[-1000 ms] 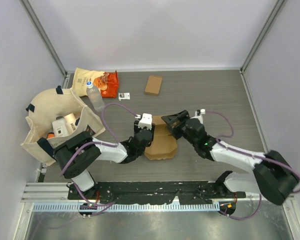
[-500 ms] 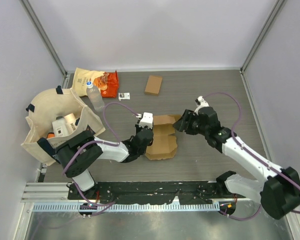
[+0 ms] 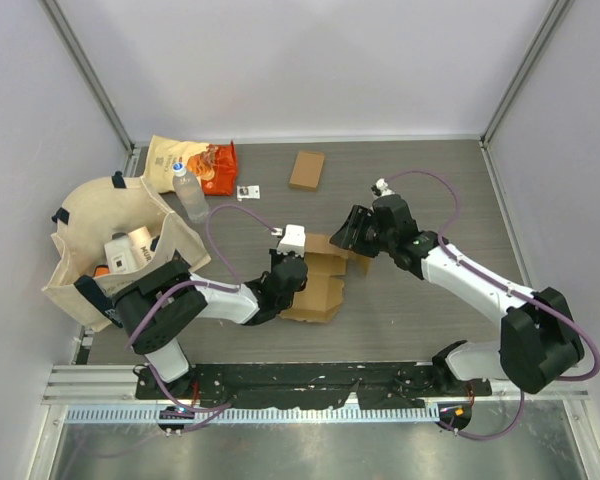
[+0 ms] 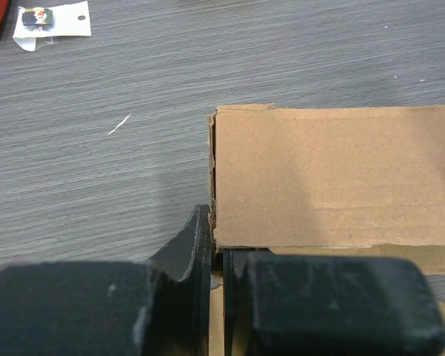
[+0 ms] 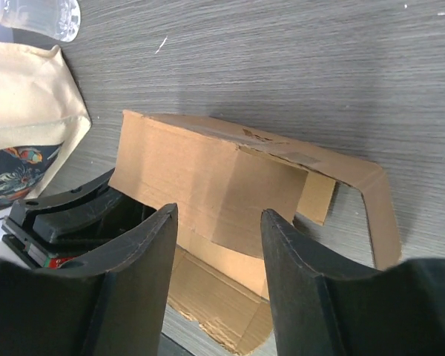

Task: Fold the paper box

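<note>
Jaws on the left gripper [image 4: 216,251] are pinched tight on the left wall of the paper box [image 3: 322,288], right at its corner. That hold seems meant to anchor the carton so it cannot slide while the other arm works on it. Those of the right gripper [image 5: 219,222] stand wide apart with nothing between them, hovering over the box's right side, where a raised panel and a loose side flap [image 5: 317,199] face the fingers. That placement suggests it is lining up to push or catch a panel rather than carry anything.

The box sits half formed near the middle of the counter [image 3: 440,180], slightly toward the near edge, with one panel raised and the base lying flat. Judged from this, folding is partway along. Well apart from the work are a tote bag [image 3: 90,215] by the left edge, a snack bag [image 3: 185,160] in the far-left corner, and a small brown carton [image 3: 307,169] by the far edge.
</note>
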